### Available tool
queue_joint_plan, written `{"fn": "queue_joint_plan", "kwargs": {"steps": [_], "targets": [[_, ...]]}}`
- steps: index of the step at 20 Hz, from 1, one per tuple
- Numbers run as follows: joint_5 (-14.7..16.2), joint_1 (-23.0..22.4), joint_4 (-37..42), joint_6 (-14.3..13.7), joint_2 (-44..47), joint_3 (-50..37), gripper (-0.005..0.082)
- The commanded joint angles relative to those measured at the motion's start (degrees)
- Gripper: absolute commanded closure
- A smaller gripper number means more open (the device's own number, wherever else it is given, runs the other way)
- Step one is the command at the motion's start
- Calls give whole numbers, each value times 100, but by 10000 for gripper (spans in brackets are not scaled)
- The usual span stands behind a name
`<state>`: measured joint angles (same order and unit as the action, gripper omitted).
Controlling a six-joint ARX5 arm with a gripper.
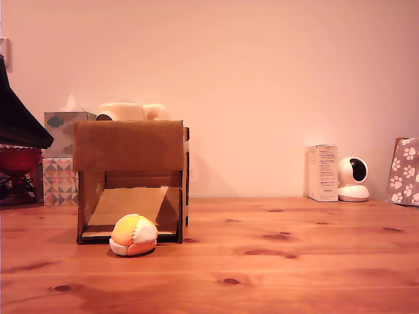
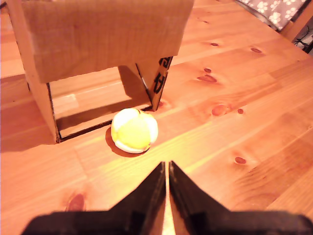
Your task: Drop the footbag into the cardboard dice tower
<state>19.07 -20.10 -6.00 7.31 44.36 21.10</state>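
Fingers pressed together, empty — soft stitched footbag fronts corrugated cardboard dice tower.

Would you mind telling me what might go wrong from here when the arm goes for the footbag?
1. The gripper looks shut; unless it opens first, it may just nudge the footbag away.
2. The footbag lies right at the tower's front opening, so a push could roll it inside onto the ramp, or a finger might catch the tower wall.
3. It is round and soft, so an off-centre grip could let it slip out.
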Motion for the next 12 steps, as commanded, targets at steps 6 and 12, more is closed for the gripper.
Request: {"fn": "queue_joint_plan", "kwargs": {"steps": [6, 12], "targets": [[57, -256, 570, 24, 442, -83, 767], [57, -756, 1714, 24, 1663, -83, 767]]}}
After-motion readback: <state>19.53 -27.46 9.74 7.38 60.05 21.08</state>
